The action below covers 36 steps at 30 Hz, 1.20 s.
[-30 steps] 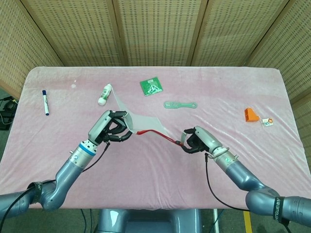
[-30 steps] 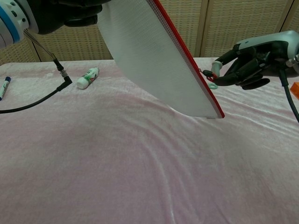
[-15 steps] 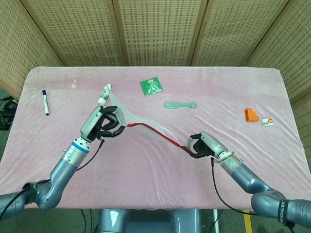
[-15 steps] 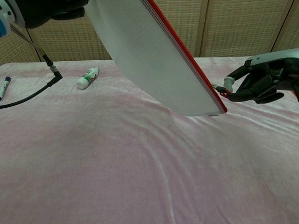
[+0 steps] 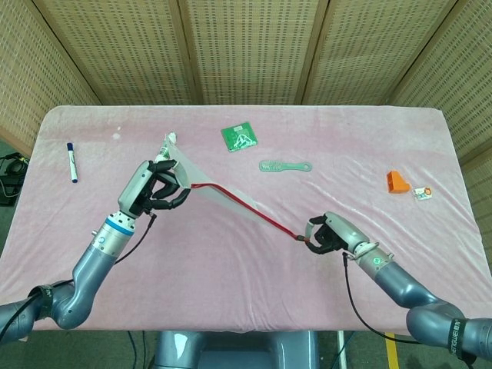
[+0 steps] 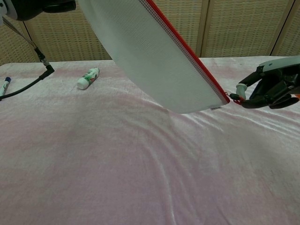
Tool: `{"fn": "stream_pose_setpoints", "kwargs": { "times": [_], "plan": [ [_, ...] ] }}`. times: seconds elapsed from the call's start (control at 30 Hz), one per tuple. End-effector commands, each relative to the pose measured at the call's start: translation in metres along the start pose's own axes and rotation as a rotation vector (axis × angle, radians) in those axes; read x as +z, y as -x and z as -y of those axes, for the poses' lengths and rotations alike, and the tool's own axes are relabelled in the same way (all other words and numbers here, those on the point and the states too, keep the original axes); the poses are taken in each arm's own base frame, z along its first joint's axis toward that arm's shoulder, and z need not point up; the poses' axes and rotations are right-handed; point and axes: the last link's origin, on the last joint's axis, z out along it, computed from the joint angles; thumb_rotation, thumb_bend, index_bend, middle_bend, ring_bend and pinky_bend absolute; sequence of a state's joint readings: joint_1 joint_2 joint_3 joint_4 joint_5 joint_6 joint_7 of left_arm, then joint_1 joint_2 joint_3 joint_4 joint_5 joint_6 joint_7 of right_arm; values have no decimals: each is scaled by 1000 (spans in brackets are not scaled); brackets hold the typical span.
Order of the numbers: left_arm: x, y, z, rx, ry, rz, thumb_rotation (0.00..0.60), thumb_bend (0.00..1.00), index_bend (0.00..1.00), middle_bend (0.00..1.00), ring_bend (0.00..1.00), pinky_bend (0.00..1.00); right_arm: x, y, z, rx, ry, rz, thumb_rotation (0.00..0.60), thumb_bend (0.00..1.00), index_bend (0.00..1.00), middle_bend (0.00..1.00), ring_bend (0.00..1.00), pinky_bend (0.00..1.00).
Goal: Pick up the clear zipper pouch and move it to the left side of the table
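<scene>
The clear zipper pouch (image 5: 206, 184) with a red zipper edge hangs stretched above the table between both hands. My left hand (image 5: 157, 187) grips its upper left end; in the chest view only a dark part of that hand (image 6: 37, 5) shows at the top left corner. My right hand (image 5: 328, 235) pinches the zipper pull (image 5: 302, 237) at the lower right end. In the chest view the pouch (image 6: 154, 61) fills the upper middle, sloping down to the pull (image 6: 235, 97), with the right hand (image 6: 274, 87) at the right edge.
A white tube (image 6: 88, 78) lies behind the pouch. A blue marker (image 5: 71, 161) is at the far left. A green card (image 5: 240, 137) and a green comb (image 5: 284, 166) lie at the back middle, with an orange block (image 5: 397, 181) at the right.
My left hand has carried its end of the pouch left and back. The right hand has moved right and nearer the front edge, and the pouch is drawn out longer between them.
</scene>
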<state>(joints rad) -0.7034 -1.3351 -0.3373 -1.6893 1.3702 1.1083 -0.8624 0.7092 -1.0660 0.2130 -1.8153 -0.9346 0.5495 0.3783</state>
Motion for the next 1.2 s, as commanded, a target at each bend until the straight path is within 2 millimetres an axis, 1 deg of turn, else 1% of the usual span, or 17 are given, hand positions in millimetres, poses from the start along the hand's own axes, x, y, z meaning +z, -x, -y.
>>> {"fn": "stream_pose_setpoints", "kwargs": {
  "times": [0.03,0.5,0.53,0.57,0.6,0.63,0.67,0.7,0.73,0.77,0.83,0.9,1.03,1.1,1.13,1.17,1.2],
  "plan": [
    [2,-7,1,9,-11,-9,600,784,897,978,876,1000,-1,-2,-3,0,9,-3,600,1000,776,1000,974,1000],
    [1,-17,6,14,-15,-33,600,784,899,977,876,1000,-6,-8,-16,-7,46,7,600,1000,776,1000,974,1000],
    [1,-17,6,14,-15,-33,600,781,899,977,876,1000,-6,-8,-16,-7,46,7,600,1000,764,999,974,1000],
    [1,-17,6,14,-16,-33,600,759,892,977,876,1000,-6,-8,-16,-7,47,8,600,987,695,1000,974,1000],
    [1,-18,6,15,-16,-32,600,700,871,977,876,1000,-6,-8,-16,-6,46,8,600,938,605,999,974,1000],
    [1,-18,6,19,-16,-29,600,553,783,977,876,1000,-6,-7,-16,-3,39,5,600,784,416,996,974,1000],
    [0,-18,7,24,-15,-28,600,354,621,978,875,1000,-6,-7,-15,-6,32,3,600,550,218,991,974,1000],
    [0,-18,8,33,-15,-27,600,218,483,978,873,1000,-6,-8,-16,-17,26,-5,600,376,116,987,973,1000],
    [0,-18,8,49,-17,-21,600,83,279,978,870,1000,-6,-8,-17,-29,19,-14,600,165,30,980,971,1000],
    [-1,-18,10,76,-21,-7,600,16,126,977,865,1000,-6,-9,-19,-44,11,-23,600,49,3,972,969,1000],
    [-2,-19,10,115,-26,12,600,0,17,964,853,1000,-5,-10,-21,-65,1,-40,600,0,0,959,963,1000],
    [-3,-19,11,139,-31,20,600,0,0,934,834,993,-5,-11,-23,-97,-5,-49,600,0,0,945,958,1000],
    [-7,-21,12,206,-40,39,600,0,0,820,755,922,-8,-14,-24,-153,-21,-70,600,0,0,935,953,1000],
    [-10,-23,12,233,-43,45,600,0,0,655,638,798,-10,-15,-24,-160,-26,-78,600,0,0,929,950,1000],
    [-12,-24,12,246,-45,45,600,0,0,498,505,657,-11,-16,-24,-167,-29,-83,600,0,0,922,944,1000],
    [-15,-26,12,268,-52,50,600,0,0,324,333,478,-13,-18,-24,-186,-34,-94,600,0,0,908,931,1000],
    [-18,-28,12,291,-59,56,600,0,0,215,217,357,-14,-20,-25,-210,-40,-107,600,0,0,890,915,1000]
  ]
}}
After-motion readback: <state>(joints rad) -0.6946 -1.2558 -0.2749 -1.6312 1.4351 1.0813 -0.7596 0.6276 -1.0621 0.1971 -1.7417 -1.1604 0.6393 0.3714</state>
